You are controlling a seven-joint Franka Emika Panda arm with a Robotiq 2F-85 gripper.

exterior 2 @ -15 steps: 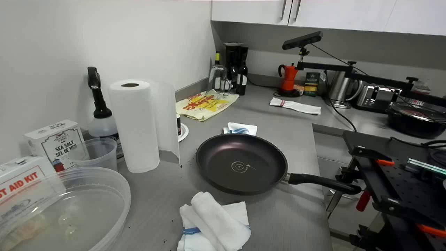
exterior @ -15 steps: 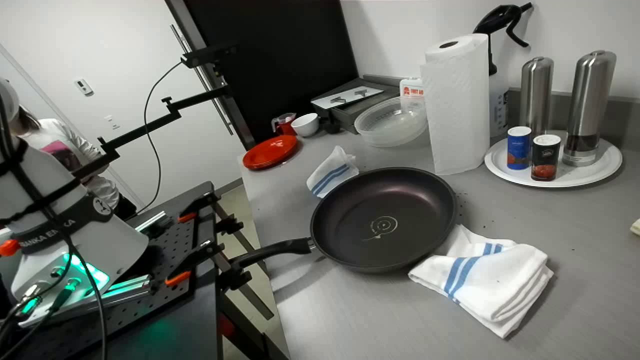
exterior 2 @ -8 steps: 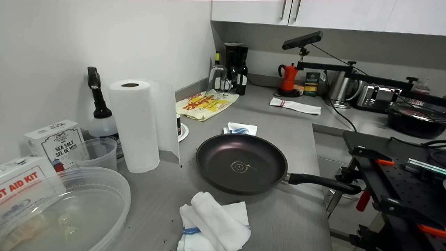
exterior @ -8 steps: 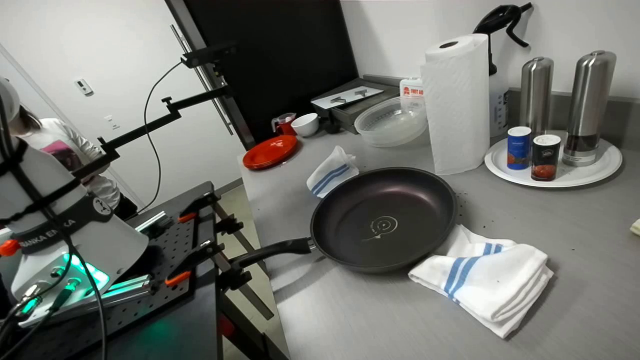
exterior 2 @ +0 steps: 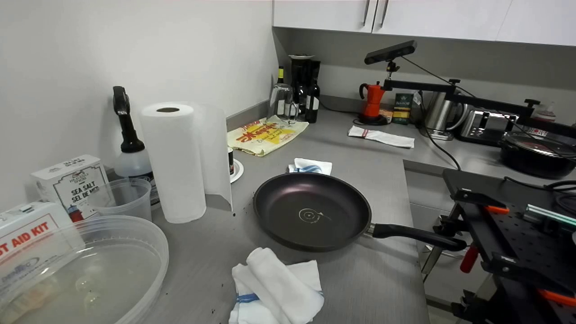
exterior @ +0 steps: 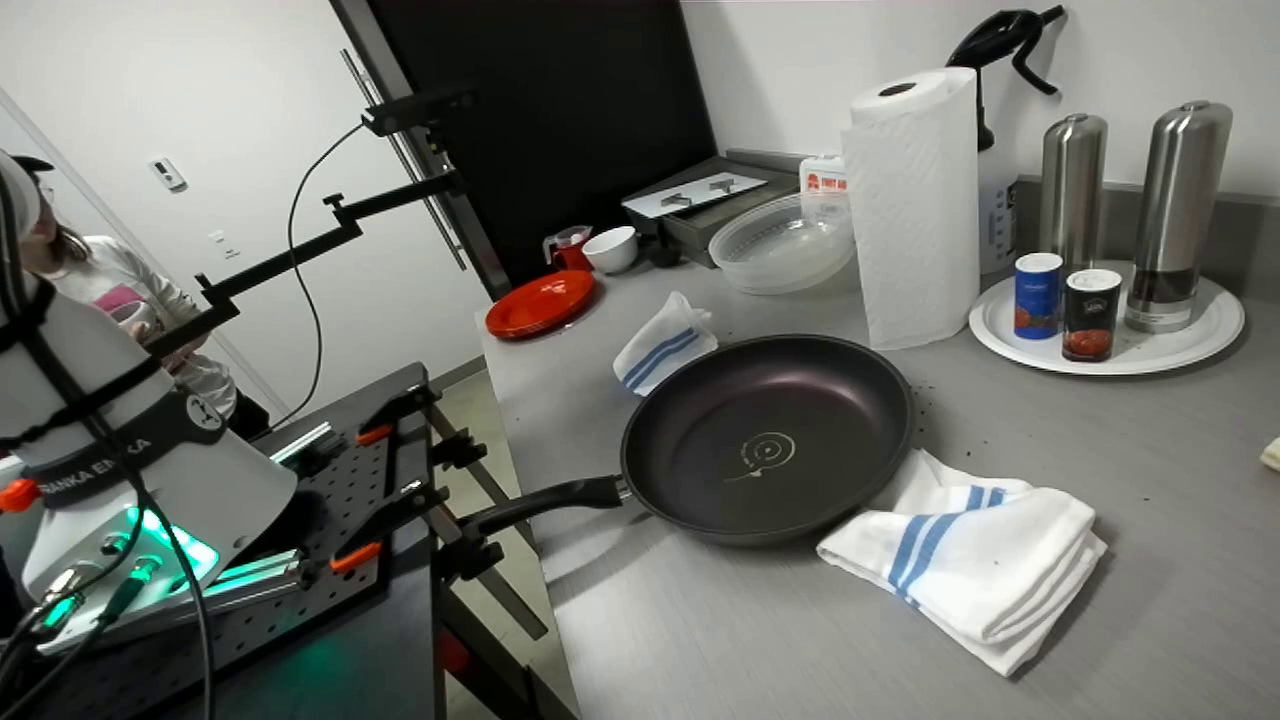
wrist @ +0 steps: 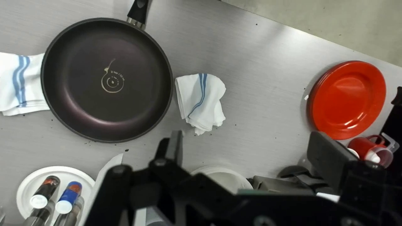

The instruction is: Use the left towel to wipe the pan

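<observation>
Grey counter (wrist: 267,88) holds pan (wrist: 106,80) between two striped towels (wrist: 201,102); fingers (wrist: 325,157) stand wide apart.

Below my claw (wrist: 247,138) I find a smooth grey counter (wrist: 267,94), a bright sheen (wrist: 290,36) near its edge. Past that edge, ahead of my claw in the wrist view, lies plain pale floor (wrist: 339,22). On my claw's opposite side, both exterior views record a white wall (exterior 2: 193,54) with a low grey backsplash (exterior: 1250,245) at its foot. Well away from my claw, in an exterior view: white cupboards (exterior 2: 324,13), closed, with long handles (exterior 2: 384,13). Beyond my claw, at the counter's end: large black panel (exterior: 570,120), grey strip (exterior: 370,45) down one side.
</observation>
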